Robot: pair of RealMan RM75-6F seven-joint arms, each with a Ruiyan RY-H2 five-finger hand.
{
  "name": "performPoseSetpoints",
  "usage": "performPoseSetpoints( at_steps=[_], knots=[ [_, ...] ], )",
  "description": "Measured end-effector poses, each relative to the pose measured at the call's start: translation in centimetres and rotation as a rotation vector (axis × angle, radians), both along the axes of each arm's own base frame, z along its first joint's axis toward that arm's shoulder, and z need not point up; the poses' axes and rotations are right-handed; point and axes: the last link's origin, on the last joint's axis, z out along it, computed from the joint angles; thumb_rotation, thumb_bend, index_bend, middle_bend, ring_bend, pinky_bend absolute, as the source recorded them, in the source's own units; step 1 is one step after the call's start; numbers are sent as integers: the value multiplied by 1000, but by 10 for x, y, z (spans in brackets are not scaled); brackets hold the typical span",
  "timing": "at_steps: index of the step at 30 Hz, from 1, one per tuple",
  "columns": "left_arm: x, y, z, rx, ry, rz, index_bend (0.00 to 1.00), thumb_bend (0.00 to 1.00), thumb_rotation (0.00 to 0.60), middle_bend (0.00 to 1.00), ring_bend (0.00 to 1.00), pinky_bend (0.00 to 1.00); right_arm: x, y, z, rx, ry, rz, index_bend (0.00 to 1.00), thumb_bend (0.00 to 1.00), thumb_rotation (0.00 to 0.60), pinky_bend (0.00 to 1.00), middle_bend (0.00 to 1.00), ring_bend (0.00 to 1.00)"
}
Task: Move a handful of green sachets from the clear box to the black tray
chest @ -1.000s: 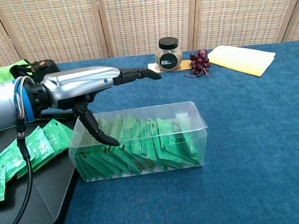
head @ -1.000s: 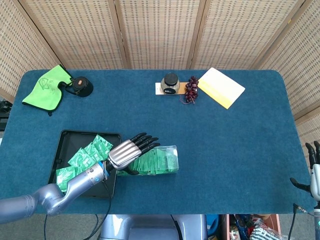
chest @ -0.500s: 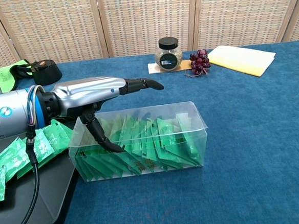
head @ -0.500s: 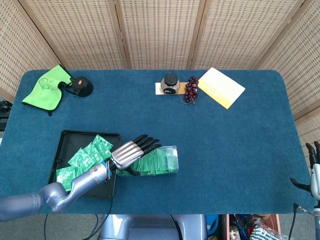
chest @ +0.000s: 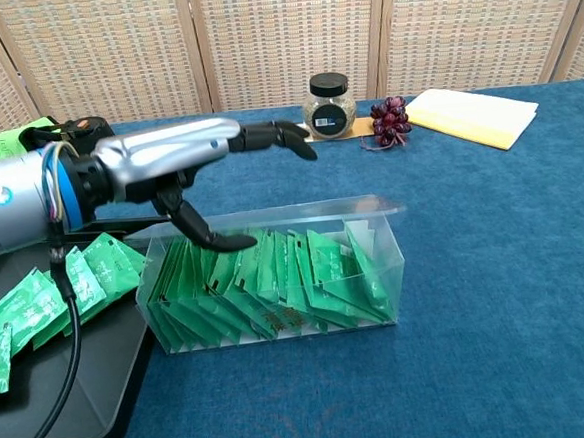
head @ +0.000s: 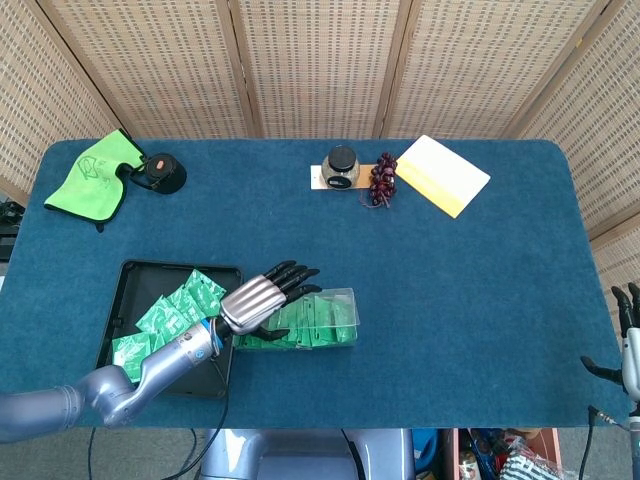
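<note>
Left robot hand opening the clear box, holding nothing yet.

The green sachets (chest: 276,280) stand packed on edge in the clear box (chest: 375,263), which sits on the counter (head: 450,290) just beside the black tray (head: 125,285), a short carry for each handful. More sachets already lie in the tray. The left robot hand (chest: 193,161) hovers over the box's left end, fingers spread, thumb lifting the clear lid open above the packets. Whether the thumb touches them is unclear. The right robot hand (head: 628,335) is cut off at the frame edge, its pose unreadable.
</note>
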Motion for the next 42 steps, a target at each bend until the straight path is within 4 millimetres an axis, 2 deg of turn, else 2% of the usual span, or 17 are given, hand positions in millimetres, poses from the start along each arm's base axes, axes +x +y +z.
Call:
performPoseSetpoints(
  at_steps=[7,14,20,26,33,42],
  knots=[
    [6,21,18,18,-94,83,167,336,600,0,0,0,-1,-1,-2,8,3,-8,0,0,600,0,0,0],
    [2,59,39,51,-142,197,167,337,600,0,0,0,-3,-3,-4,13,6,-18,0,0,600,0,0,0],
    [-12,84,39,54,-105,298,167,337,600,0,0,0,-4,-4,-5,16,9,-27,0,0,600,0,0,0],
    [-21,95,35,26,-62,358,167,338,600,0,0,0,-5,-5,-6,21,11,-32,0,0,600,0,0,0],
    [-21,89,38,44,-93,312,167,326,600,0,0,0,-5,-5,-5,18,9,-35,0,0,600,0,0,0],
    [-14,48,27,8,7,37,285,306,600,0,0,0,-7,-6,-5,21,4,-42,0,0,600,0,0,0]
  ],
)
